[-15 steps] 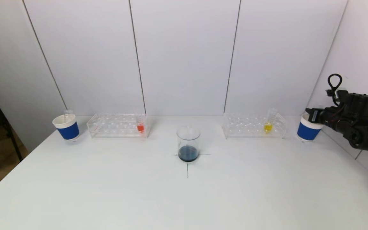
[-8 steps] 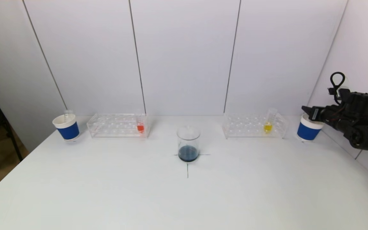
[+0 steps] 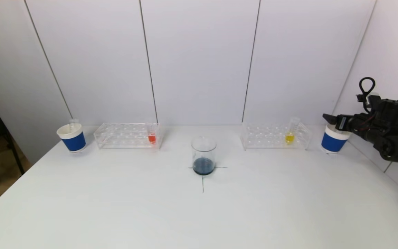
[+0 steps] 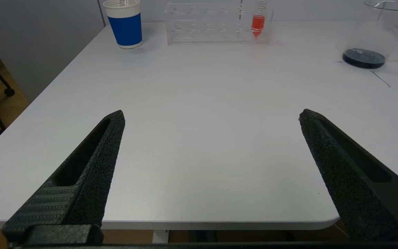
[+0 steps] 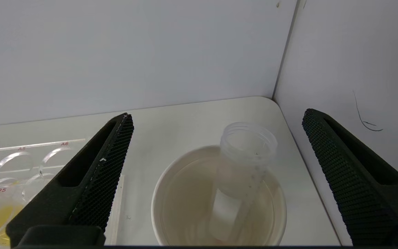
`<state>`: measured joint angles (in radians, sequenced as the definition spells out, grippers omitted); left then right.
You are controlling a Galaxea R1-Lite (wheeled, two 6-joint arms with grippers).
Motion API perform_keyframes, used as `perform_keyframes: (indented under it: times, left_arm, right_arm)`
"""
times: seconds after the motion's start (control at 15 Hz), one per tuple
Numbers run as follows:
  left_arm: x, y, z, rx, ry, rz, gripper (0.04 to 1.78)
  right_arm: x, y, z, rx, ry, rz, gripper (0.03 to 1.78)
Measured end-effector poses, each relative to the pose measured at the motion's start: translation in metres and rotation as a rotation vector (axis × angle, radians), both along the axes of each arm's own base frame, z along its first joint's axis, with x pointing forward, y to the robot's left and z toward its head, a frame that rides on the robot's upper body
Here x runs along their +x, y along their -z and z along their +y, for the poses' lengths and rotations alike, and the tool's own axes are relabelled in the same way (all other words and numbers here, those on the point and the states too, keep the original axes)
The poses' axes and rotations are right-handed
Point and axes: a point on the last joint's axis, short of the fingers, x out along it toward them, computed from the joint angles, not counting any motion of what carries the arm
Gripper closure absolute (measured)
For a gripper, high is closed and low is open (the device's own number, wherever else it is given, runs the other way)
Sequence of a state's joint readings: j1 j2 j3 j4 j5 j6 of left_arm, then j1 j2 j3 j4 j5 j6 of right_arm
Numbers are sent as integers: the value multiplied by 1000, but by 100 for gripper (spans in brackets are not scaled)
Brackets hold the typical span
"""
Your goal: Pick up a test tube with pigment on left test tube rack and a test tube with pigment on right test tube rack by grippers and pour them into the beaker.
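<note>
From the head view, the beaker (image 3: 204, 155) holding dark liquid stands mid-table, between the left rack (image 3: 127, 136) with its red tube (image 3: 152, 135) and the right rack (image 3: 275, 136) with its yellow tube (image 3: 290, 134); the right gripper (image 3: 327, 117) hovers above the right cup (image 3: 334, 139). The left wrist view shows the left gripper (image 4: 211, 116) with jaws spread wide over the table's (image 4: 199, 138) near edge, well apart from everything. The right wrist view shows spread jaws holding nothing above an empty tube (image 5: 240, 173) leaning in the cup.

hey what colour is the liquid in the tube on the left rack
Orange-red. The tube stands in the left rack; the left wrist view shows it best.
</note>
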<state>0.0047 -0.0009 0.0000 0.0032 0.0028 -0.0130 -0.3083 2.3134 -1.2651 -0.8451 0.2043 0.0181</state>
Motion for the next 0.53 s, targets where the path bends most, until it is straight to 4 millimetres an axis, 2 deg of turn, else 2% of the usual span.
perform_keyframes:
  times: [0.27,0.53]
  left_arm:
    - [0,0,0,0,0,0,6]
    - [0,0,0,0,-1,0,6]
  right_arm:
    - [-10,-16,6,-17,-8,-14,4]
    - [-35,-40,25,-29,-36,-26,4]
